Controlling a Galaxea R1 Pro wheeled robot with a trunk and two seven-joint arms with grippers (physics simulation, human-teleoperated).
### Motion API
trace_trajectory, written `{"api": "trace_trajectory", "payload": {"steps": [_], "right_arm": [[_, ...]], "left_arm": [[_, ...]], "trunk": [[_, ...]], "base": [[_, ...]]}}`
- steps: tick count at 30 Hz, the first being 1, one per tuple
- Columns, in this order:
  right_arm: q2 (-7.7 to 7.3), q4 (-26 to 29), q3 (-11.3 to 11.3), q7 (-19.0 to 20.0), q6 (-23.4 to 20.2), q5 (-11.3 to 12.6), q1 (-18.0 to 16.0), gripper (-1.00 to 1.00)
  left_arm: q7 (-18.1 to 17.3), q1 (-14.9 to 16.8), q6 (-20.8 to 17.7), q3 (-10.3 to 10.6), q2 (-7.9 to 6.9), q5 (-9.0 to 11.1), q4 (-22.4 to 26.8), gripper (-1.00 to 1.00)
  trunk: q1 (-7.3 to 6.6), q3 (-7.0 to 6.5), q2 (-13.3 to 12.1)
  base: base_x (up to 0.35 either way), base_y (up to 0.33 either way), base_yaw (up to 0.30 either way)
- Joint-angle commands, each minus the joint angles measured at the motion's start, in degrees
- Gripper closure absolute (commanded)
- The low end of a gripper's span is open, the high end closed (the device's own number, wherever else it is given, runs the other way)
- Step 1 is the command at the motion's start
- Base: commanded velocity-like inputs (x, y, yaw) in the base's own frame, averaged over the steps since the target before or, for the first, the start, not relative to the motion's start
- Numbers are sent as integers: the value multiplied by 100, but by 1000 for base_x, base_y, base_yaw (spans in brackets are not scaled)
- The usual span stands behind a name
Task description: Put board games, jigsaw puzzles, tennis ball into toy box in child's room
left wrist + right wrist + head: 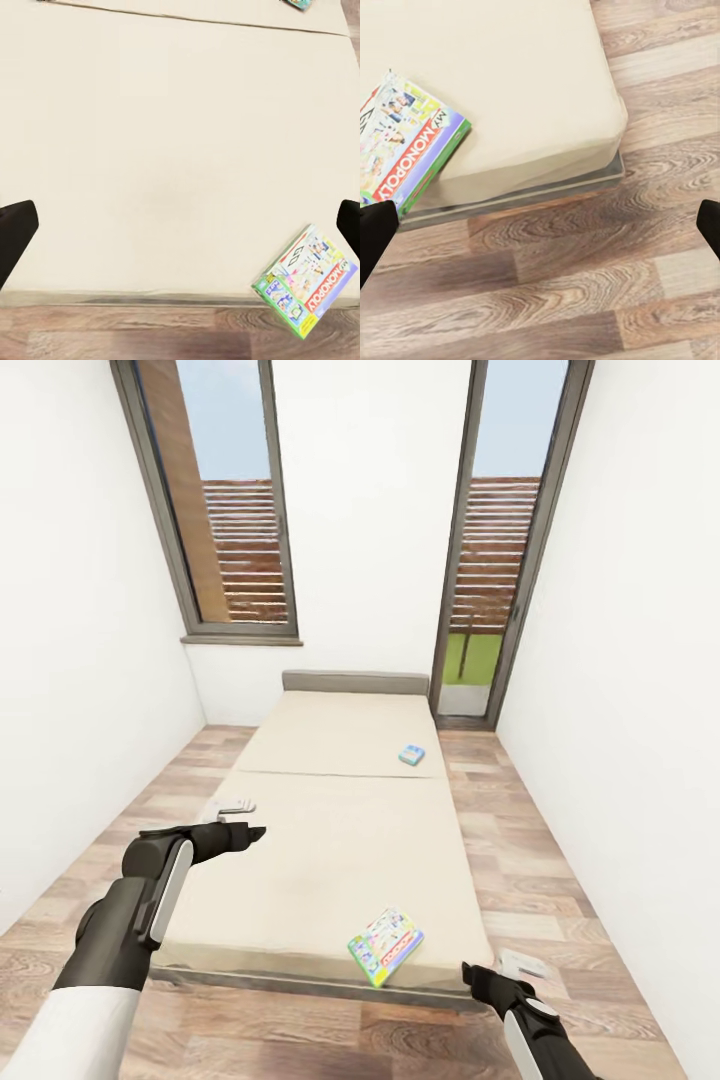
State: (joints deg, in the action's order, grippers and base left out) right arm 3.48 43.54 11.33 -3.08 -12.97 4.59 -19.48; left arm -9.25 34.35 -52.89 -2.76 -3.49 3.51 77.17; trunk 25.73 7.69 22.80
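Observation:
The bed [330, 840] with its plain cream cover fills the middle of the child's room. A small blue board game [411, 755] lies on its far half, at the right. A green-edged Monopoly board game [386, 945] lies near the bed's foot, by the right corner, and also appears in both wrist views [306, 289] [405, 142]. My left gripper [232, 807] is open over the bed's left edge, with nothing between its fingers [15, 232]. Open too, my right gripper [522, 964] hangs over the floor just right of the bed's foot corner. The table, toy box, jigsaw puzzles and tennis ball are out of view.
White walls close in on both sides, leaving strips of wood-plank floor [560, 880] along the bed. A grey-framed window [215, 500] and a glass door [500, 550] stand behind the grey headboard [355, 682].

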Motion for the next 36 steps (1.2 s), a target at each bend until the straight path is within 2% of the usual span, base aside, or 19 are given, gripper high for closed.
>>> {"api": "trace_trajectory", "payload": {"steps": [1, 20, 31, 36], "right_arm": [[4, 13, 9, -21, -30, 49, -3, -100], [-1, 14, 18, -17, -30, 62, -3, -100], [-5, 2, 23, -17, -30, 61, -3, -100], [-5, -11, 45, -17, -34, 57, -3, -100]], "left_arm": [[2, 5, -30, -5, 1, 34, 3, -100], [2, 2, -25, -5, -3, 32, 3, -100], [2, 2, -28, -5, -3, 34, 1, -100], [6, 2, -28, 1, 0, 35, 1, -100]], "trunk": [[5, 12, 12], [5, 2, 12], [5, 2, 12], [5, 2, 12]], "base": [[129, 144, 8], [137, 208, 1], [22, 295, 0], [1, 87, 0]]}}
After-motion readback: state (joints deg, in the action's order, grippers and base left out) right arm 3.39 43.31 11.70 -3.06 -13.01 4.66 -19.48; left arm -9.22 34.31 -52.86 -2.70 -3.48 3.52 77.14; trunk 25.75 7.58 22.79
